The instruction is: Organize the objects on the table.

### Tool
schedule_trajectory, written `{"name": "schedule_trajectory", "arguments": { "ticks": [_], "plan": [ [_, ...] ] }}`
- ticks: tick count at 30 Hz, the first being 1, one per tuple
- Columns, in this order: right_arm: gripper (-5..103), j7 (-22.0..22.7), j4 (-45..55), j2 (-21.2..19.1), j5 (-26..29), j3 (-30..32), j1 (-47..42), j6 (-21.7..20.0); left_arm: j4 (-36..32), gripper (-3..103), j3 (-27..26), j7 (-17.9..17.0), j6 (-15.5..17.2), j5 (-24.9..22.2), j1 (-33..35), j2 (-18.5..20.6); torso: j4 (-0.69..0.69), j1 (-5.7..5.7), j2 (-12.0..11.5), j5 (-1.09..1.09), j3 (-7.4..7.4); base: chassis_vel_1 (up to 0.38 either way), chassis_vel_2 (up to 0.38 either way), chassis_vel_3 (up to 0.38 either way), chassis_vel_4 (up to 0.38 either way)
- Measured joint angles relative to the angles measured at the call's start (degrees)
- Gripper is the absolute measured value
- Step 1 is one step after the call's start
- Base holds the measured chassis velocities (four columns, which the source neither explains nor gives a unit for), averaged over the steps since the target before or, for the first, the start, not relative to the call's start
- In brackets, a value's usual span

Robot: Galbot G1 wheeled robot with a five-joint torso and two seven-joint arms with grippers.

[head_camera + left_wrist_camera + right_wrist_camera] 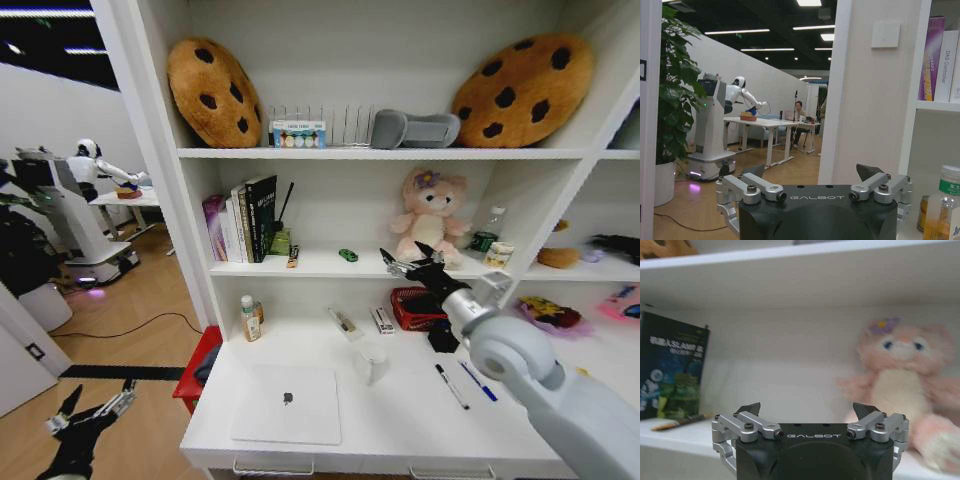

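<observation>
Table (pixel 400 425) smooth matt white laminate, metal drawer handles (pixel 272 468). Laptop (pixel 287 403) matt silver metal lid. Mug (pixel 373 363) glossy white, ceramic-looking. Cookie cushions (pixel 214 92) and pink plush toy (pixel 431 213) soft fuzzy cloth. Right gripper (pixel 809 412) matt black plastic body, brushed metal links. Books (pixel 243 220) glossy paper spines. Floor (pixel 150 300) looks like wood.
</observation>
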Motion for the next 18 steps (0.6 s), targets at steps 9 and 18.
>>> {"name": "schedule_trajectory", "arguments": {
  "ticks": [9, 18],
  "plan": [
    [100, -3.4, -3.0, 9.1, -11.5, 10.0, -18.4, 10.0, 0.0, 100, 0.0, 0.0, 0.0, 0.0, 0.0, 0.0, 0.0, 0.0, 0.0, -0.03, 0.0, 0.0, 0.0, 0.0, 0.0],
    [100, -2.1, -10.9, 12.2, -13.0, 10.7, -23.3, 11.9, 0.0, 100, 0.0, 0.0, 0.0, 0.0, 0.0, 0.0, 0.0, 0.0, 0.0, -0.03, 0.01, 0.0, 0.0, 0.0, 0.0]
  ]
}}
